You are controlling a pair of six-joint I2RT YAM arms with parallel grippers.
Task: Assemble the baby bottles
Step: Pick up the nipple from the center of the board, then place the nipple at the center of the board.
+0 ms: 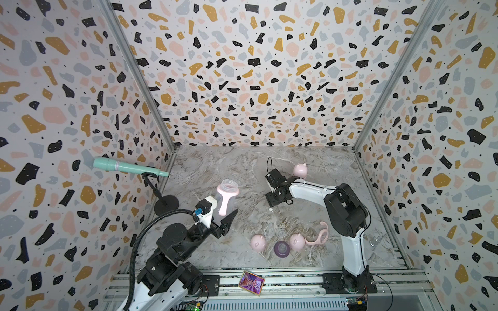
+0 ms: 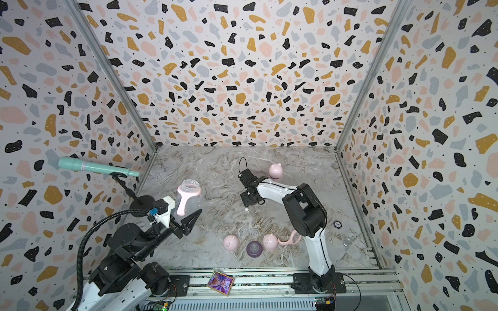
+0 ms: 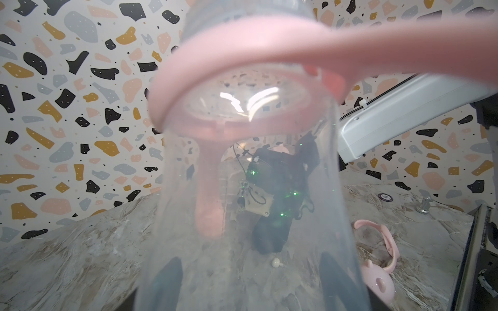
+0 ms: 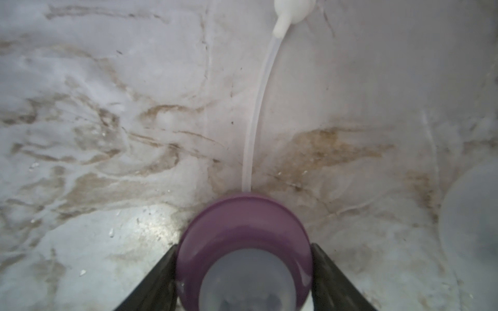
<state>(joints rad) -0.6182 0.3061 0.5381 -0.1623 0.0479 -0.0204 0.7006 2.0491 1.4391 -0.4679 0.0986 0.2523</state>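
Note:
My left gripper (image 1: 227, 218) (image 3: 250, 285) is shut on a clear baby bottle (image 1: 227, 198) (image 2: 188, 200) (image 3: 242, 188) and holds it raised and tilted, mouth open. A pink two-handled collar (image 1: 224, 200) (image 3: 242, 62) sits on the bottle's neck. Further right, my right gripper (image 1: 271, 202) (image 2: 246, 202) (image 4: 244, 250) points down at the marble table (image 1: 215, 167). Its fingers (image 4: 161, 269) press both sides of a purple teat ring (image 4: 242, 223), from which a clear straw (image 4: 256, 107) trails to a white tip (image 1: 270, 209). The arm hides that ring in both top views.
Two pink eared caps (image 1: 258, 243) (image 1: 297, 241), another purple teat ring (image 1: 282, 248) and a loose pink collar (image 1: 319, 235) lie near the front. A third cap (image 1: 300, 170) stands at the back. A teal microphone (image 1: 126, 167) on its stand is at the left.

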